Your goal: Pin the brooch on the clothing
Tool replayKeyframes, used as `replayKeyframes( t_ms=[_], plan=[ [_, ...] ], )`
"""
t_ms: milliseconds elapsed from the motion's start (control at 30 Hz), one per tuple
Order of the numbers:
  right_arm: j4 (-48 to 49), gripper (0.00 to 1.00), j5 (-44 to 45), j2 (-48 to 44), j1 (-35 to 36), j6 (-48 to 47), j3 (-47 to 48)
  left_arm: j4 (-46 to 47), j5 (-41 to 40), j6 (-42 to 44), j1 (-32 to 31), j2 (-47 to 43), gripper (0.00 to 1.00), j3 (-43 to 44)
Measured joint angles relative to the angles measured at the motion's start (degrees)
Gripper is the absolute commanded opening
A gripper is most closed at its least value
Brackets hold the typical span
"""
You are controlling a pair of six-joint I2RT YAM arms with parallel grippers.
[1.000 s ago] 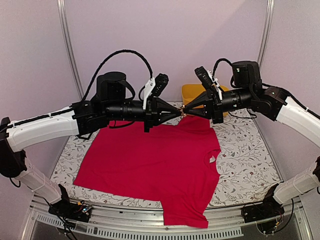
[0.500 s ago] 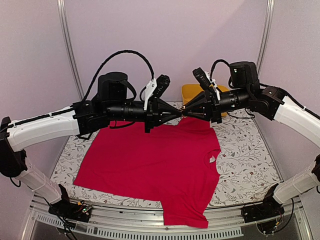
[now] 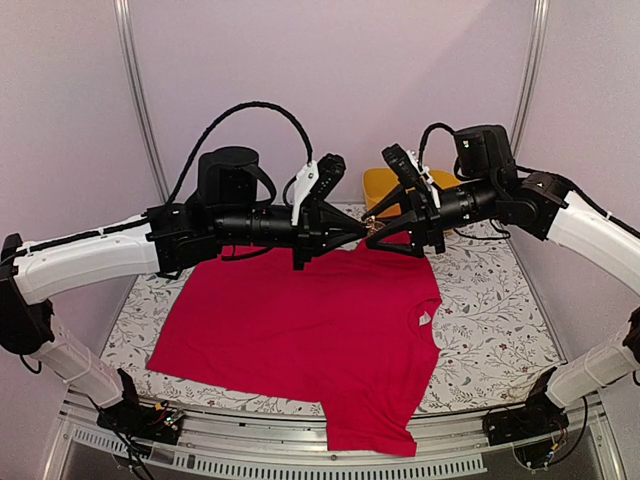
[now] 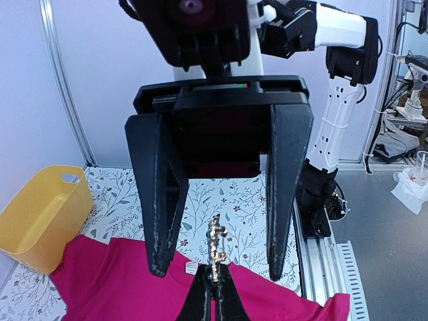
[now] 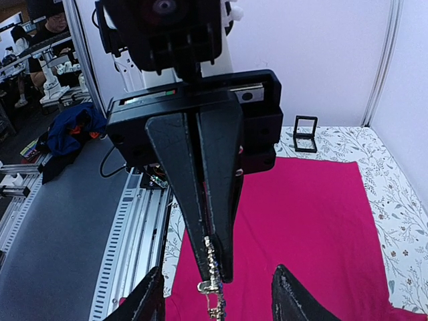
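A robotics lab: white partition walls, an aluminium mounting rail, and equipment benches beyond the table.

Tabletop: covered by a white floral tablecloth. Red-pink T-shirt lies spread across the middle, neck and white label facing the right edge. One part of the shirt hangs over the near edge, down onto the rail. Yellow bin sits at the far edge, just beyond the shirt. Small black stand sits toward the far left corner, clear of the shirt.
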Motion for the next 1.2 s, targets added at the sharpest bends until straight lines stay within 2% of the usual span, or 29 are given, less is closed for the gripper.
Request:
replayKeyframes(
  t_ms=[133,400,600,667,733,800,933,1100,1200],
  plan=[
    [-2.16,0.52,1.27,-1.18,0.00,-1.46,0.00,-0.07,-0.39,0.09,0.00,0.00,0.00,0.00],
    [-3.06,0.33,5.20,-3.78,-0.02,-1.03,0.24,-0.07,-0.42,0.09,0.00,0.00,0.00,0.00],
    [-3.13,0.28,6.32,-3.74,-0.02,-0.37,0.26,-0.07,-0.37,0.09,0.00,0.00,0.00,0.00],
    [-3.02,0.28,6.45,-3.72,-0.02,-0.09,0.26,-0.04,-0.35,0.09,0.00,0.00,0.00,0.00],
    [-2.91,0.33,6.38,-3.67,-0.02,0.17,0.26,-0.07,-0.33,0.07,0.00,0.00,0.00,0.00],
    [-2.84,0.35,6.01,-3.52,-0.02,0.42,0.26,-0.04,-0.33,0.07,0.00,0.00,0.00,0.00],
    [-2.56,0.27,4.79,-2.93,-0.02,0.55,0.26,-0.02,-0.33,0.07,0.00,0.00,0.00,0.00],
    [-2.29,0.07,3.82,-2.08,-0.02,0.90,0.26,0.00,-0.26,0.07,0.00,0.00,0.00,0.00],
    [-2.12,0.03,3.32,-1.92,-0.02,1.01,0.26,0.00,-0.28,0.07,0.00,0.00,0.00,0.00]
  ],
)
